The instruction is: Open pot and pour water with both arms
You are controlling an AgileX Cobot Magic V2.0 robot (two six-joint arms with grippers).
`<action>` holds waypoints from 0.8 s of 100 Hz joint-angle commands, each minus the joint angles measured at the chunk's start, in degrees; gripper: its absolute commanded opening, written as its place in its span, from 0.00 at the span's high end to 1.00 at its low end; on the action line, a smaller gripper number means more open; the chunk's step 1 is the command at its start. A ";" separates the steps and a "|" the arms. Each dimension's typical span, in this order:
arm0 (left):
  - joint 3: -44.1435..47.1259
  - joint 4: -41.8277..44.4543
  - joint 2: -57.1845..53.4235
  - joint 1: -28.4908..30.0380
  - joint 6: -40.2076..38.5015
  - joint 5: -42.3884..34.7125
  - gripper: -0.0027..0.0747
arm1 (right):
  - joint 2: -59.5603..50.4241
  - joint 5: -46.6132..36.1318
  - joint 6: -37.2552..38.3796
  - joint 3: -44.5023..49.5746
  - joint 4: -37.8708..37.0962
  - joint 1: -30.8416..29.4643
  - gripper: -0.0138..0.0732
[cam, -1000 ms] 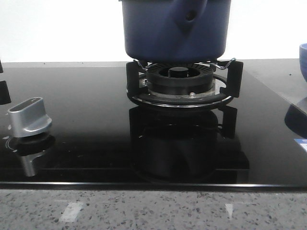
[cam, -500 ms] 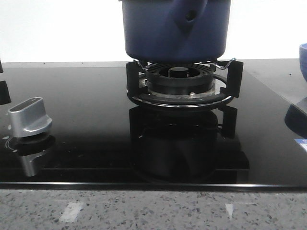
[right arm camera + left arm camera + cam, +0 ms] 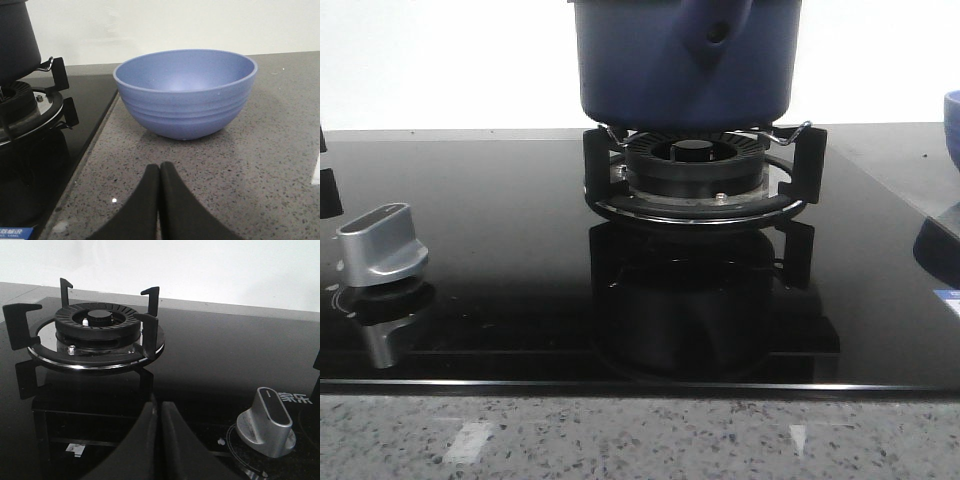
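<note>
The pot (image 3: 685, 65) stood on the right burner grate (image 3: 700, 180), left of the right pincer (image 3: 160, 172). Both pincers were closed and empty; the left pincer (image 3: 159, 410) faced the bare left burner (image 3: 95, 327).

A large dark-blue, matte, straight-sided round pot (image 3: 685, 62) sits at twelve o'clock on a black burner stand with upright prongs (image 3: 700, 175), its top edge cut off by the frame. A blue handle stub with a round hole (image 3: 715, 35) faces the camera. Under the pot lies a black ribbed burner ring with a round cap (image 3: 695, 152), circled by a shiny metal ring. All of this rests on a glossy black glass cooktop (image 3: 500, 270), which mirrors the burner. At nine o'clock stands a silver metal control knob (image 3: 382, 243). At three o'clock the rim of a smaller blue bowl (image 3: 952, 115) just shows. A speckled grey stone counter (image 3: 640, 440) runs along six o'clock.
</note>
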 commanded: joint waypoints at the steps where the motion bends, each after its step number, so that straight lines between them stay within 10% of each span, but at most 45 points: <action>1: 2.03 -0.52 -1.56 -0.21 -0.53 -4.37 0.99 | -1.30 -4.79 -0.26 1.44 -0.28 -0.23 0.92; 59: 1.34 -39.89 -1.56 -0.21 -0.53 -11.70 0.99 | -1.30 -8.42 -0.26 0.00 34.96 -0.23 0.92; 80: -5.01 -42.51 -1.42 -0.21 1.14 -6.40 0.99 | -0.48 0.91 -0.36 -8.16 31.38 -0.23 0.92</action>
